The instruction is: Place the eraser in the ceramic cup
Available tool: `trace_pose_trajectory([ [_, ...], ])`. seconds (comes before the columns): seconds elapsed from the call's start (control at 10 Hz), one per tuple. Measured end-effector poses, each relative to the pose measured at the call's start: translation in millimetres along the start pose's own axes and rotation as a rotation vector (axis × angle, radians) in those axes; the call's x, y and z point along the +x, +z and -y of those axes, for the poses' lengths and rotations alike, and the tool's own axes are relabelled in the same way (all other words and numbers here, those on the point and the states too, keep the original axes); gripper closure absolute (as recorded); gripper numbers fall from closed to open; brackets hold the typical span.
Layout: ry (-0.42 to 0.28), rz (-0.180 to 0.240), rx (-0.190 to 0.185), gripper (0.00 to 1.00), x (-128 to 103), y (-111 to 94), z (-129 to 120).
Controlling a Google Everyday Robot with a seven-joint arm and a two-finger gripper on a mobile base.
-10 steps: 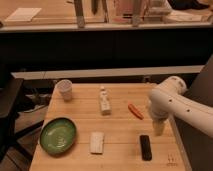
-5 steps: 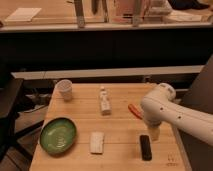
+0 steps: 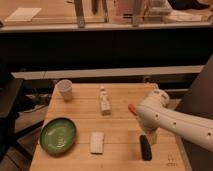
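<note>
Pale matt wooden tabletop (image 3: 120,125), glossy green dish (image 3: 58,135), matt black eraser (image 3: 145,148), faintly speckled ceramic cup (image 3: 64,90), smooth white plastic arm (image 3: 170,120), pincer (image 3: 151,135) just above eraser.

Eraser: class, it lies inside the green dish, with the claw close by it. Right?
Not quite. The camera view shows the eraser on the wooden table, well right of the green dish, not in it. The claw is close by it.

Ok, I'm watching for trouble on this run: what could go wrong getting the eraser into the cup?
The hand hangs low beside the eraser, near the front edge of the table; a poor approach might push the eraser off. The cup is small and at the far corner, so the drop may miss. The little bottle stands between and could get knocked.
</note>
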Motion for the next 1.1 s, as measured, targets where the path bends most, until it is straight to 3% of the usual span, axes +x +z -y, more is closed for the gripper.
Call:
trace_pose_trajectory([
  [1.1, -0.186, -0.021, 0.008, 0.20, -10, 20, -24],
])
